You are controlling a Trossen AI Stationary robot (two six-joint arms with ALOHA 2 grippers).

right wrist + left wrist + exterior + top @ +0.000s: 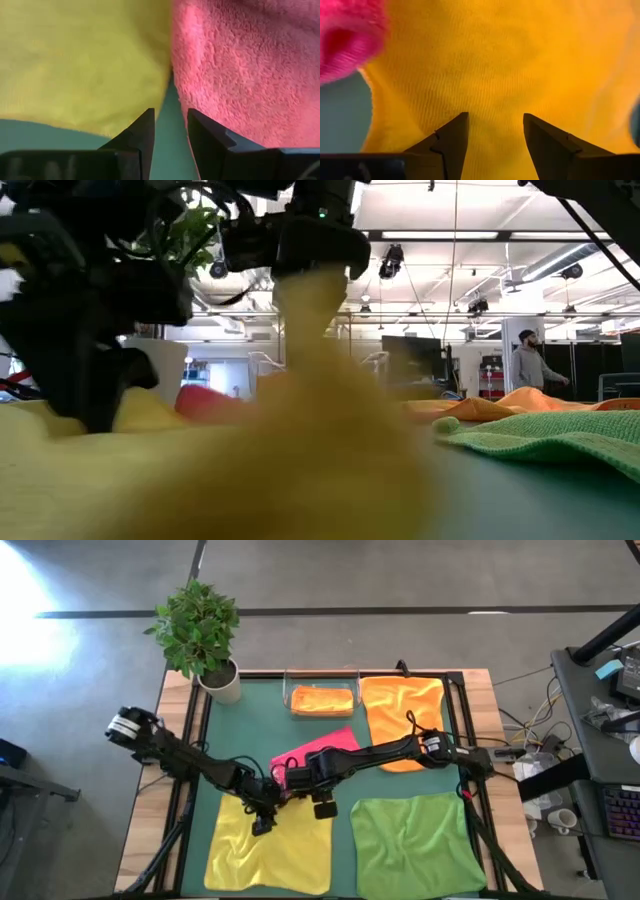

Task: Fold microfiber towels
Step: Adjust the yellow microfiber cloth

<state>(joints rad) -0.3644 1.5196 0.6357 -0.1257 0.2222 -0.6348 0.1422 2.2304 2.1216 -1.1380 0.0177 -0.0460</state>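
— Where did we have the two claws?

— Both sat over the far edge of the yellow towel (270,845), which lay spread on the near left part of the dark green mat (255,720). Our left claw (262,825) hovered over that edge, its fingers (451,145) parted with yellow cloth showing between them, gripping nothing. Our right claw (324,808) was just right of it, near the towel's far right corner.

— And was the right one holding anything?

— No. Its fingers (142,135) stood a little apart, released, with bare mat in the gap, the yellow towel's edge on one side and the pink towel (318,748) on the other.

— Where were the rest of the towels?

— The pink one lay in the middle of the mat, just beyond the claws and partly under the right arm. The green towel (415,845) was spread flat at the near right. One orange towel (402,710) lay open at the far right, and another, folded orange towel (322,698) sat in the clear tray (290,690) at the far middle of the table (175,710), beside a potted plant (200,630).
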